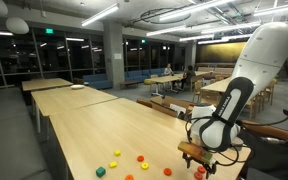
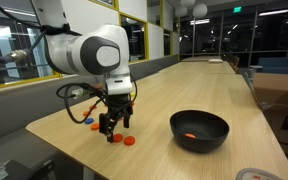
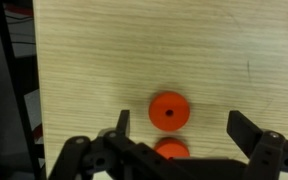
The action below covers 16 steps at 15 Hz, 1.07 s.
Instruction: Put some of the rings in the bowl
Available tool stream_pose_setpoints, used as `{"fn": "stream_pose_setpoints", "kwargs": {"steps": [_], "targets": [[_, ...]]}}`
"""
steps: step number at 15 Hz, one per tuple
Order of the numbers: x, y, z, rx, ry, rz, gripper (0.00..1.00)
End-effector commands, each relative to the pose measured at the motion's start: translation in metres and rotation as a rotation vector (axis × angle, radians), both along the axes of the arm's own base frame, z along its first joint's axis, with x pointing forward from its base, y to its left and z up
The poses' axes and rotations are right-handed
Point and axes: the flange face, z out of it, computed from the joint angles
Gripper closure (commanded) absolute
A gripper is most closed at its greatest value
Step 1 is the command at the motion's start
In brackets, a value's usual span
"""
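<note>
In the wrist view, an orange ring (image 3: 169,111) lies flat on the wooden table, and a second ring (image 3: 171,150) sits just in front of it, half hidden by the gripper body. My gripper (image 3: 184,125) hangs open above them, its fingers (image 3: 246,128) standing apart on either side and holding nothing. In an exterior view, the gripper (image 2: 112,125) hovers over a red ring (image 2: 128,141) near the table's corner. To its right stands the black bowl (image 2: 214,140) with an orange ring (image 2: 190,136) inside. In an exterior view, more rings (image 1: 141,157) lie scattered left of the gripper (image 1: 206,152).
Yellow pieces (image 1: 117,153) and a green piece (image 1: 100,171) lie among the rings. A blue piece (image 2: 92,124) sits behind the gripper. The table edge (image 3: 34,90) runs close on the left of the wrist view. More tables and chairs stand behind.
</note>
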Motion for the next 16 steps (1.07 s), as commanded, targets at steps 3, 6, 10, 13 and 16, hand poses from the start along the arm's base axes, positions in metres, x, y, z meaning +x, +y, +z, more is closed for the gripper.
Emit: {"fn": "stream_pose_setpoints", "kwargs": {"steps": [3, 6, 10, 13, 16], "targets": [[0.0038, 0.0033, -0.0101, 0.005, -0.026, -0.005, 0.00], [0.0027, 0.0031, -0.0136, 0.003, -0.028, -0.010, 0.00], [0.0009, 0.0025, -0.0148, -0.006, -0.045, -0.013, 0.00], [0.0007, 0.0029, -0.0129, -0.013, -0.059, -0.011, 0.00], [0.0001, 0.0034, -0.0119, -0.017, -0.065, -0.011, 0.00]]}}
